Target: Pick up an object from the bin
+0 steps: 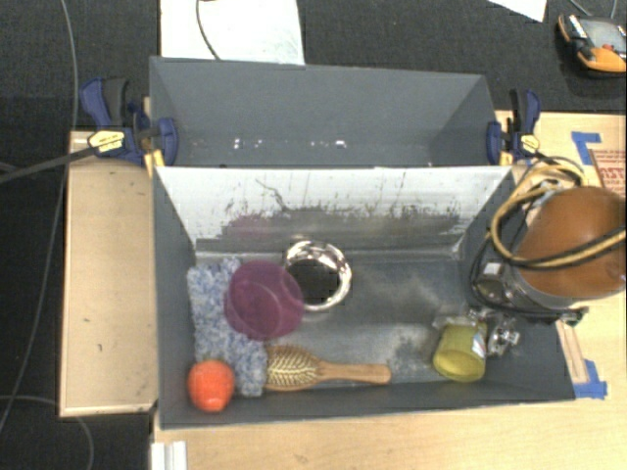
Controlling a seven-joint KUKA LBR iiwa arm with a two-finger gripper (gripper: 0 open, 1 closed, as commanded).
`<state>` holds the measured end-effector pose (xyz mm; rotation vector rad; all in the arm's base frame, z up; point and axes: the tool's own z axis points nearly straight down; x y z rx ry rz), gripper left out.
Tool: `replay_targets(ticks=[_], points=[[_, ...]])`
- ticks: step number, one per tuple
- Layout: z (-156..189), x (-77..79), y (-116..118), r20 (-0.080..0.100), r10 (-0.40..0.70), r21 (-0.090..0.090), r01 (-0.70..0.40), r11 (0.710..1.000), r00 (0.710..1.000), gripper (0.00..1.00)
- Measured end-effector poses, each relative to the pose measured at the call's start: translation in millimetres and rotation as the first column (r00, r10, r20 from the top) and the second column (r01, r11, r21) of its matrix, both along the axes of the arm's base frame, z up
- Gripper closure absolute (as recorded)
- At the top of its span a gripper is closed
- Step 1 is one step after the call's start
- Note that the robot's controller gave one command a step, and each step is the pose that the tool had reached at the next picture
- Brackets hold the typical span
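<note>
Grey bin (392, 306) floor at the front right carries a yellow-green cup (457, 353) just beside the gripper (493, 341), whose spread cannot be determined; the cup looks round, so it may roll toward the wall or slip out if gripped off-centre.

**Covered and cut off**

The purple cup (263, 300) covers the middle of the blue-and-white cloth (206, 302) and the left rim of the shiny metal ring (328, 255). The gripper (495, 339) overlaps the right end of the olive-yellow cylinder (455, 354), whose kind cannot be told. The arm's orange cover (578, 233) runs off the right edge.
</note>
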<state>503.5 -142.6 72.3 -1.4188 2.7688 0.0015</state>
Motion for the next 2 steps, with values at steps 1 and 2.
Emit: replay_targets(ticks=[1,2], points=[[0.3,-1.2,-0.3,0.001,-0.012,0.0,0.012,1.0,1.0,1.0],[4.5,-2.0,-0.1,-0.001,-0.011,0.0,0.011,1.0,1.0,1.0]])
